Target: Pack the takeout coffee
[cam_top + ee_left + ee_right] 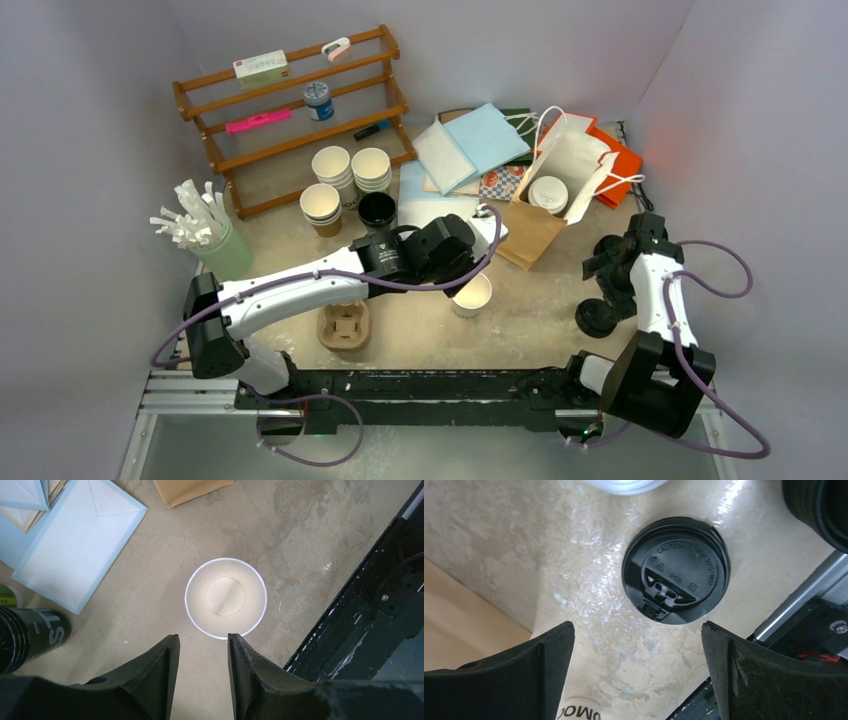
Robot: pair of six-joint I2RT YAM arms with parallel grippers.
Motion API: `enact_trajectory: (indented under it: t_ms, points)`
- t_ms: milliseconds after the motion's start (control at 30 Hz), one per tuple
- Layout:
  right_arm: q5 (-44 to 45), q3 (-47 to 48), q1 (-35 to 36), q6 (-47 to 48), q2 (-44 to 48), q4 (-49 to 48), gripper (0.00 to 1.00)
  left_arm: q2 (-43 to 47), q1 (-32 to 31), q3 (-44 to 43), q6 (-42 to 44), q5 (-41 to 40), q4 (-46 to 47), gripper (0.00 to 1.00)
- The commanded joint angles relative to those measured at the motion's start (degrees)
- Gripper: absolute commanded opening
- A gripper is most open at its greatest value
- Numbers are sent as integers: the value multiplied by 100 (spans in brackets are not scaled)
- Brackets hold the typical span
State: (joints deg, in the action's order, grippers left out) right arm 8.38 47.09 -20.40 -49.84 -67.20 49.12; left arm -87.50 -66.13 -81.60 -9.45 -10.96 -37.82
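White paper: one open cup, round, lidless and empty, upright on the mottled beige table, towards the middle of its near side. The left gripper hangs tilted above it. Its two black fingers are partly spread with nothing between them, and the cup's rim lies just past the fingertips. Probable reason: lined up to take the cup or steady it for lidding.

Black plastic: one sip lid, glossy, with raised lettering and a moulded spout, lying flat on the table beside the right arm. The right gripper hovers over it, jaws spread wide and empty. The lid sits beyond the fingertips, not between them. Judged to be the closure for the open cup and not yet picked up.

Brown paper, white inside, cord handles: one paper bag at the far right of the table, mouth gaping to receive cups. One cup with a white lid already sits inside it, so the packing looks about half done.

Sundry:
- Spare cups, nested in stacks behind the left arm, thin rolled rims, kept as stock.
- Black cups, nested, next to the stacks.
- Pulp tray, rough moulded fibre, at the near edge.
- Envelopes, pale blue, smooth, flat, overlapping beside the bag.
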Motion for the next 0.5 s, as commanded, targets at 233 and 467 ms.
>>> enact_trajectory:
  t_ms: [233, 467]
  points:
    - [784, -8, -318, -32, 258, 685, 99, 894, 223, 829, 206, 112, 981, 46]
    - [32, -394, -374, 30, 459, 185, 99, 1269, 535, 1237, 277, 307, 1200, 47]
